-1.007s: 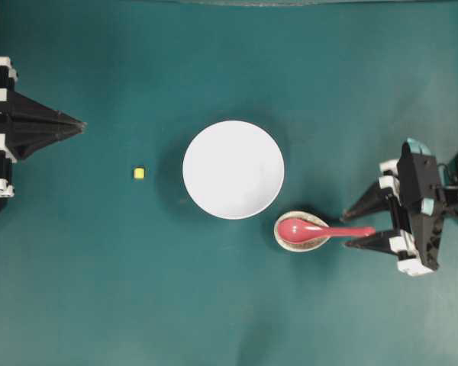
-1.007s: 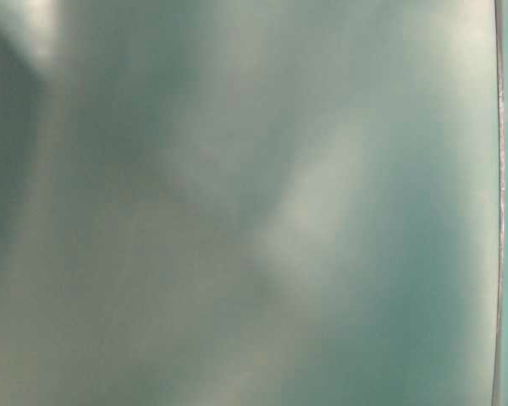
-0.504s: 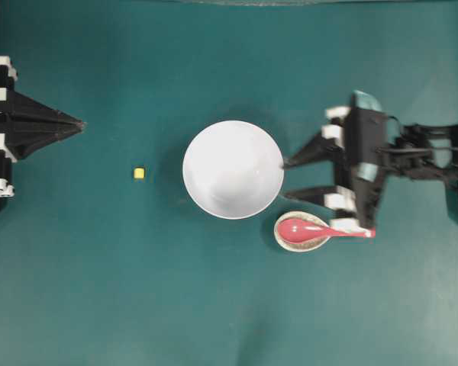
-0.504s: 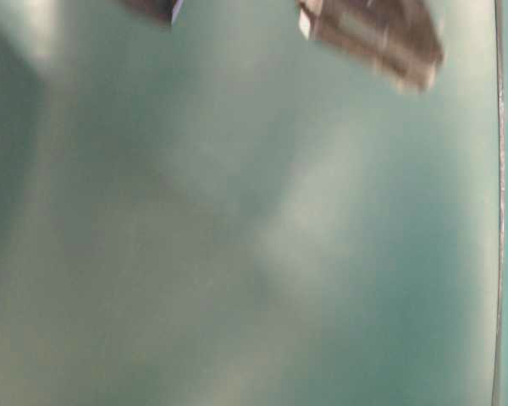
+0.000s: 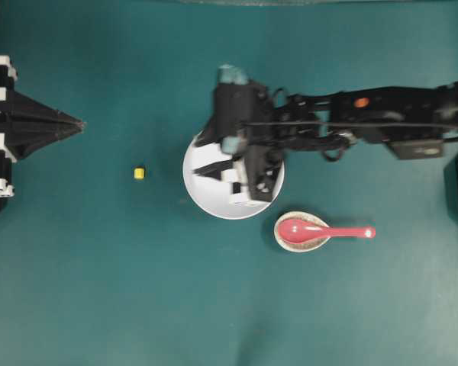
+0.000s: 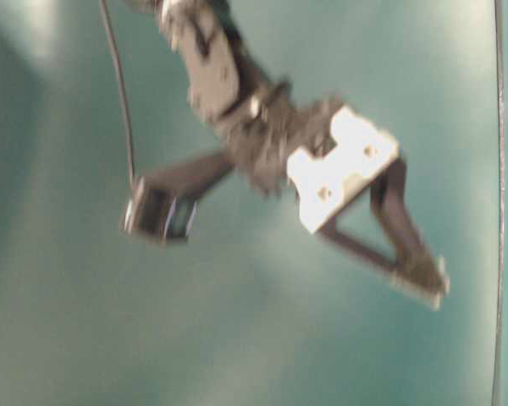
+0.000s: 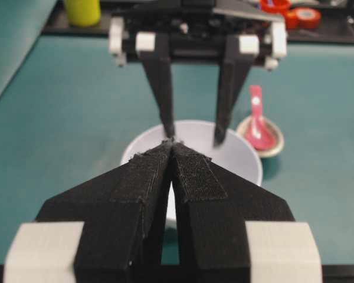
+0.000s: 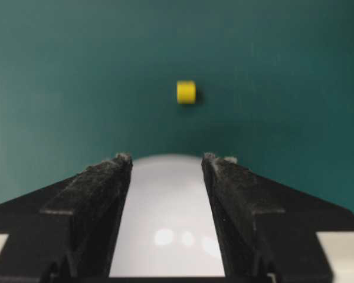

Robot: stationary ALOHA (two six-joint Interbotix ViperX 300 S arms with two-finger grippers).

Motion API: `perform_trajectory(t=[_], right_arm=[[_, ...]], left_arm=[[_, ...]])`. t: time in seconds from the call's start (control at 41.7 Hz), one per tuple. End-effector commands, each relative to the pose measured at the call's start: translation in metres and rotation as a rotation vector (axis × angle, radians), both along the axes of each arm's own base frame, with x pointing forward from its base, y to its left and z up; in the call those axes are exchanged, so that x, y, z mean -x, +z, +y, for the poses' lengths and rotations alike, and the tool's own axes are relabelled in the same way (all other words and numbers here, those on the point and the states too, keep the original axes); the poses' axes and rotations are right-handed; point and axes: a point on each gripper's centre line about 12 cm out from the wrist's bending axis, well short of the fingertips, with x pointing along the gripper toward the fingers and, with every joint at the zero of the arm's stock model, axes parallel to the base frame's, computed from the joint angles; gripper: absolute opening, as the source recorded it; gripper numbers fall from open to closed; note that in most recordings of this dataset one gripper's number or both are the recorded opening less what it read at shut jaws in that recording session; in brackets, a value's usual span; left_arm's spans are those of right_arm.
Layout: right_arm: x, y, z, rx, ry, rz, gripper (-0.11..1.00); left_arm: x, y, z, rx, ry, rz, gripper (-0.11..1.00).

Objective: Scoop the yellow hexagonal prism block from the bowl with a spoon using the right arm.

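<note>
A: Big move here! The right arm has swung in from the table's right edge, where it sat by the spoon handle a second ago, and now stretches across to the middle. Spoon, bowl and block haven't budged.

B: And the right gripper?

A: Hovering over the bowl, jaws spread wide, nothing between them. The wrist view shows it: both black fingers apart, glossy white bowl floor directly under them, and the gap empty.

B: So where's the block?

A: Not in the bowl! The block lies on the green table, straight ahead of the fingertips, just past the bowl's far rim. In the wrist view it's a small yellow speck beyond the white curve.

B: The spoon?

A: Behind the gripper and off to one side, well apart from it. The spoon rests scoop-down in a small beige rest, handle pointing back toward the right edge. Untouched.

B: Farther out?

A: Beyond the block, at the far left edge, the left gripper is parked with its jaws pressed together, holding nothing. Its camera looks over the closed fingertips at the bowl and the right gripper's two fingers hanging above it.

B: The table-level view?

A: Blurred; just the right gripper against green.
</note>
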Motion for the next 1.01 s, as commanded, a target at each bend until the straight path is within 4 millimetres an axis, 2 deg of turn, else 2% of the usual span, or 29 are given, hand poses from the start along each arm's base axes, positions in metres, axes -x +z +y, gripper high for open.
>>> perform_trajectory(t=[0.0, 0.288, 0.767, 0.983], right_arm=[[-0.018, 0.024, -0.003, 0.011, 0.004, -0.055, 0.56], [-0.056, 0.022, -0.005, 0.008, 0.000, -0.084, 0.56], [-0.105, -0.014, -0.003, -0.059, -0.022, -0.066, 0.56], [-0.114, -0.033, 0.000, -0.085, -0.031, -0.043, 0.56]], left_arm=[[-0.002, 0.010, 0.001, -0.004, 0.002, -0.030, 0.00], [-0.002, 0.011, 0.000, -0.004, 0.001, -0.035, 0.00], [-0.001, 0.012, 0.000, -0.005, 0.001, -0.038, 0.00], [-0.001, 0.012, 0.000, -0.005, 0.001, -0.040, 0.00]])
